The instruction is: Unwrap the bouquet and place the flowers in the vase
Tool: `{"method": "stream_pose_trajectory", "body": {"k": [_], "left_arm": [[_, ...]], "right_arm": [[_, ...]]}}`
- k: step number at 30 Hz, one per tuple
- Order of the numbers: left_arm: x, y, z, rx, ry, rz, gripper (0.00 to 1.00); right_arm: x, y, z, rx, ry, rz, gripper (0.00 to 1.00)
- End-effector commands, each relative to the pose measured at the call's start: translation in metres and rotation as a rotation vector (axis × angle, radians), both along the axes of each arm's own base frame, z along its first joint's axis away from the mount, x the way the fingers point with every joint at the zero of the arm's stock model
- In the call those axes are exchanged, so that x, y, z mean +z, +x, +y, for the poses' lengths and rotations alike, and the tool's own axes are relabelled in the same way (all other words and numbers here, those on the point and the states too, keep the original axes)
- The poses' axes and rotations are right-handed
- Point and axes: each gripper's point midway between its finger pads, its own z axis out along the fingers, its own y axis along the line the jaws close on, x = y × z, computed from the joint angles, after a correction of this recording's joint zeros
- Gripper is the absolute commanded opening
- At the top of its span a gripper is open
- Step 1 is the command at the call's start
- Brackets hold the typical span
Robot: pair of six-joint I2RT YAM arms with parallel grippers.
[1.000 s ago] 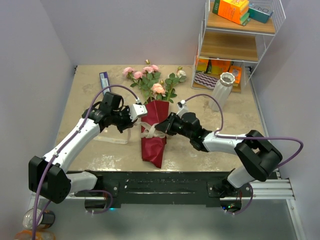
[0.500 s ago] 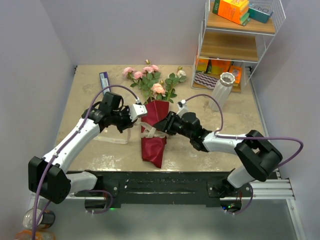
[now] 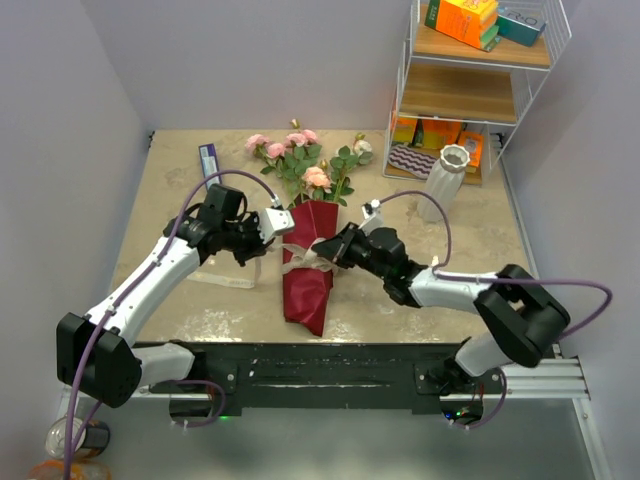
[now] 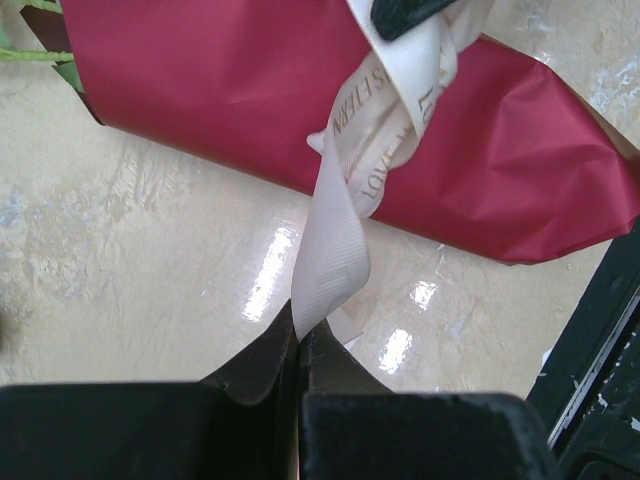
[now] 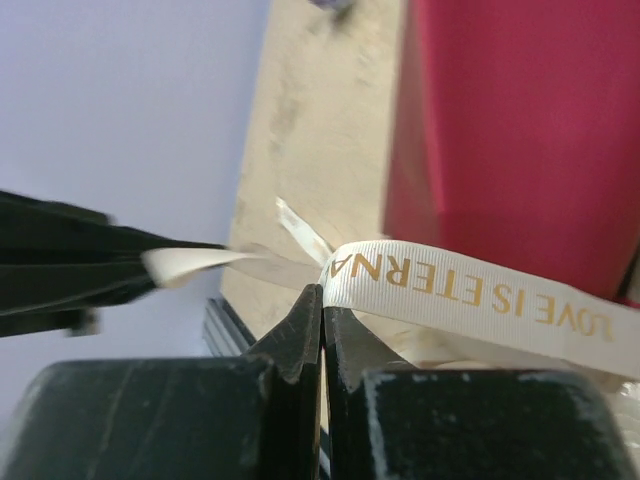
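The left gripper (image 4: 299,335) is closed, its tips pinching a tail of the cream ribbon (image 4: 335,230) that rises from the tips to the knot. The right gripper (image 5: 321,300) is closed too, clamped on a loop of the same ribbon, the part printed in gold letters. The ribbon runs slack and twisted between the two.

The bouquet (image 3: 308,255) lies flat at the middle of the table (image 3: 170,180), the tip of its maroon paper cone (image 3: 305,300) toward 6 o'clock and the flowers (image 3: 298,160) fanned out toward 12. The ribbon is knotted around the cone's middle. From above, the left gripper comes in at the cone's 9 o'clock and the right at its 3 o'clock, both close to the paper.

The vase (image 3: 445,176) stands upright at about 2 o'clock from the bouquet, well apart from it, just in front of the wire rack (image 3: 410,70) in the far right corner. Coloured boxes (image 3: 465,20) sit on the rack's shelves.

A loose cream strip (image 3: 225,279) lies under the left arm at 8 o'clock of the cone. A flat blue packet (image 3: 208,160) lies at 10 o'clock. Bare tabletop shows at 4 o'clock, between the right arm and the near edge.

The table is beige and glossy like stone, closed in by pale lilac walls (image 3: 60,150) at 9, 12 and 3 o'clock, with a black rail (image 3: 320,365) along the near edge.
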Motion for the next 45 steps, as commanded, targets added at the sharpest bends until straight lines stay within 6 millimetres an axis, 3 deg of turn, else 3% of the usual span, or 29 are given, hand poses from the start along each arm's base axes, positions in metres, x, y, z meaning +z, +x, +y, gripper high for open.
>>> {"method": "stream_pose_trajectory", "body": {"k": [1, 2, 4, 5, 7, 13, 16, 17, 19, 20, 22, 23, 26, 29, 32, 37, 38, 39, 40, 41, 43, 45], "left_arm": [[0.017, 0.008, 0.002, 0.029, -0.011, -0.053, 0.00], [0.017, 0.010, 0.003, 0.058, -0.012, -0.046, 0.00], [0.021, 0.018, 0.014, 0.130, 0.007, -0.050, 0.00], [0.024, 0.021, 0.021, 0.174, 0.005, -0.040, 0.00], [0.039, 0.027, 0.031, 0.221, -0.019, -0.052, 0.00], [0.089, 0.042, 0.082, 0.396, -0.072, -0.134, 0.00], [0.106, 0.051, 0.122, 0.522, -0.052, -0.191, 0.00], [0.109, 0.054, 0.151, 0.599, -0.034, -0.211, 0.00], [0.113, 0.058, 0.184, 0.670, 0.000, -0.243, 0.00], [0.112, 0.054, 0.220, 0.763, 0.018, -0.248, 0.00], [0.103, 0.051, 0.253, 0.818, 0.029, -0.232, 0.00], [0.098, 0.041, 0.288, 0.888, 0.053, -0.229, 0.00], [0.077, 0.025, 0.334, 0.956, 0.017, -0.170, 0.00], [0.055, 0.013, 0.349, 0.962, -0.008, -0.091, 0.00], [0.038, 0.006, 0.340, 0.923, -0.023, -0.053, 0.00], [0.041, 0.005, 0.339, 0.910, -0.003, -0.097, 0.00], [0.038, 0.004, 0.337, 0.894, 0.001, -0.087, 0.17], [0.034, -0.001, 0.329, 0.873, -0.013, -0.055, 0.35], [0.033, -0.003, 0.326, 0.836, -0.004, -0.053, 0.53], [0.033, -0.010, 0.317, 0.813, -0.015, -0.032, 0.90], [0.039, -0.012, 0.305, 0.755, -0.035, -0.050, 1.00], [0.053, -0.018, 0.284, 0.694, -0.087, -0.060, 1.00]], "right_arm": [[0.083, 0.008, -0.024, -0.109, 0.092, -0.201, 0.00], [0.088, 0.006, -0.027, -0.106, 0.070, -0.203, 0.00], [0.122, 0.005, -0.044, -0.155, 0.050, -0.290, 0.00], [0.129, 0.004, -0.051, -0.172, 0.011, -0.289, 0.00], [0.149, 0.008, -0.069, -0.242, -0.046, -0.345, 0.00], [0.170, -0.003, -0.134, -0.413, -0.219, -0.385, 0.00], [0.173, -0.004, -0.174, -0.553, -0.319, -0.363, 0.00], [0.167, -0.005, -0.193, -0.621, -0.385, -0.341, 0.00], [0.170, -0.011, -0.217, -0.693, -0.444, -0.326, 0.00], [0.171, -0.012, -0.234, -0.762, -0.485, -0.320, 0.00], [0.177, -0.017, -0.252, -0.831, -0.521, -0.311, 0.00], [0.172, -0.019, -0.261, -0.849, -0.565, -0.295, 0.00], [0.168, -0.024, -0.280, -0.923, -0.615, -0.269, 0.00], [0.156, -0.024, -0.289, -0.950, -0.659, -0.242, 0.00], [0.141, -0.021, -0.294, -0.966, -0.702, -0.212, 0.00], [0.115, -0.010, -0.303, -0.963, -0.769, -0.146, 0.00], [0.105, -0.006, -0.303, -0.939, -0.807, -0.124, 0.08], [0.099, -0.004, -0.304, -0.925, -0.827, -0.108, 0.24], [0.092, -0.002, -0.306, -0.920, -0.846, -0.084, 0.50], [0.084, 0.000, -0.304, -0.900, -0.863, -0.064, 0.57], [0.081, 0.002, -0.303, -0.885, -0.872, -0.055, 0.63], [0.090, 0.004, -0.302, -0.879, -0.875, -0.072, 0.64]]}}
